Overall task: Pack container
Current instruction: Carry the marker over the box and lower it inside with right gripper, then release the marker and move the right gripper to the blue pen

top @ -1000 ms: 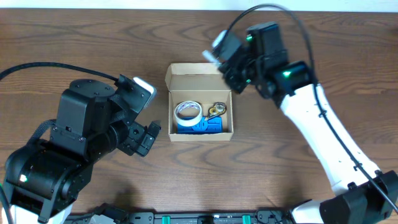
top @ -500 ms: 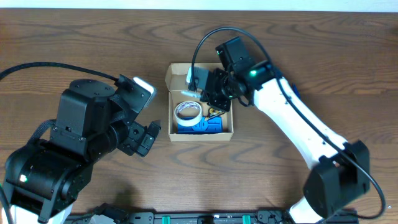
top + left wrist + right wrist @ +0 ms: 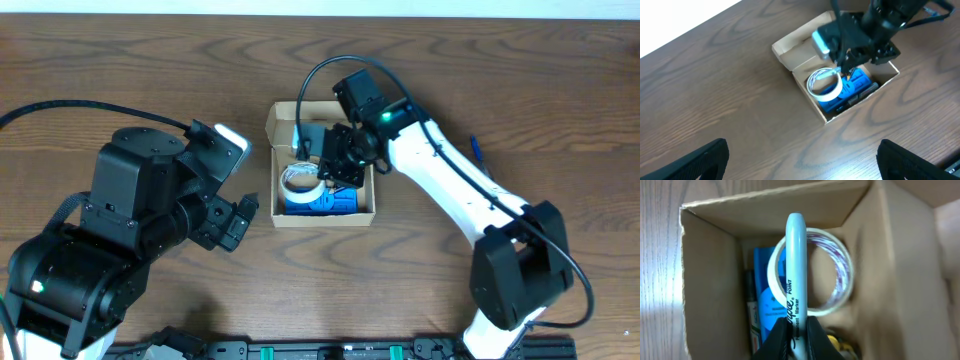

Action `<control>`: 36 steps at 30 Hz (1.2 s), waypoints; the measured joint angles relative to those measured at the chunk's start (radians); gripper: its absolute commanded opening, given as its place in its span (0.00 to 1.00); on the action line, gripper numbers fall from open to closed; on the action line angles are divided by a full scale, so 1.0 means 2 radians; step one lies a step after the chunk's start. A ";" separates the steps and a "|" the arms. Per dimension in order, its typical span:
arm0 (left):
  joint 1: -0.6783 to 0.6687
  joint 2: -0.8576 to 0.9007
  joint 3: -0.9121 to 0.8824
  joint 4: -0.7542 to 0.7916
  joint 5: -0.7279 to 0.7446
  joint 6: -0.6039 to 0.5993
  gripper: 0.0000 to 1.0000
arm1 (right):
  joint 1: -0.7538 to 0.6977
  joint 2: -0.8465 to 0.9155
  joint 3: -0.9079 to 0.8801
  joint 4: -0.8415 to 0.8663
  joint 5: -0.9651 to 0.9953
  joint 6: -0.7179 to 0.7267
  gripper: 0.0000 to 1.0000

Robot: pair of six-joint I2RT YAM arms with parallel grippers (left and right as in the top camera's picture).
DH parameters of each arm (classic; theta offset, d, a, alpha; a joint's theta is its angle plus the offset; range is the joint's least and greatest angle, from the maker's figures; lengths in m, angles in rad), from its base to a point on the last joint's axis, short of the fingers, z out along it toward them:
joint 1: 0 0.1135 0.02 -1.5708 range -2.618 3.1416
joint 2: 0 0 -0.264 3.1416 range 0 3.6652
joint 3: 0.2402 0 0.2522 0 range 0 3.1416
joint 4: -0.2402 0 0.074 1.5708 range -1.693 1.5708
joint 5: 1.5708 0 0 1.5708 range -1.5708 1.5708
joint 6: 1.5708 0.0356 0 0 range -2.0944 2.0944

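The container (image 3: 276, 190) is a small tan cardboard box with its flap lid open, standing mid-table. Inside lie a white tape roll (image 3: 300, 180) and a blue packet (image 3: 322, 204). My right gripper (image 3: 332, 172) hangs over the box's inside. In the right wrist view the right gripper (image 3: 796, 330) is shut on a pale Sharpie marker (image 3: 796, 265), which points over the tape roll (image 3: 837, 285) between the box walls (image 3: 710, 270). My left gripper (image 3: 802, 162) is open above bare wood, left of the box (image 3: 807, 95), with nothing between its fingers (image 3: 695, 160).
A blue pen (image 3: 475, 150) lies on the wooden table right of the box, beside the right arm. Something yellow (image 3: 840, 342) sits in the box near the tape. The left arm's bulk (image 3: 130, 220) fills the table's left front.
My right arm has swung from the box's far right corner to over its inside, carrying the marker. The left arm has not moved.
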 measured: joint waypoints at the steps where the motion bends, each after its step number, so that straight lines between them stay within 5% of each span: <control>1: 0.000 0.000 0.000 0.000 0.000 0.000 0.95 | 0.002 0.004 0.000 -0.001 0.001 -0.001 0.01; 11: 0.000 0.000 0.000 0.000 0.000 0.000 0.95 | 0.004 0.048 0.000 -0.010 0.010 -0.003 0.03; 17: 0.000 0.000 0.000 0.000 0.000 0.000 0.95 | 0.004 0.052 0.000 -0.009 0.023 -0.005 0.36; 31: 0.000 0.000 0.000 0.000 0.000 0.000 0.95 | 0.004 0.041 0.029 -0.029 0.027 0.024 0.42; 36: 0.000 0.000 0.000 0.000 0.000 0.000 0.95 | 0.004 -0.009 0.054 -0.031 0.027 0.032 0.52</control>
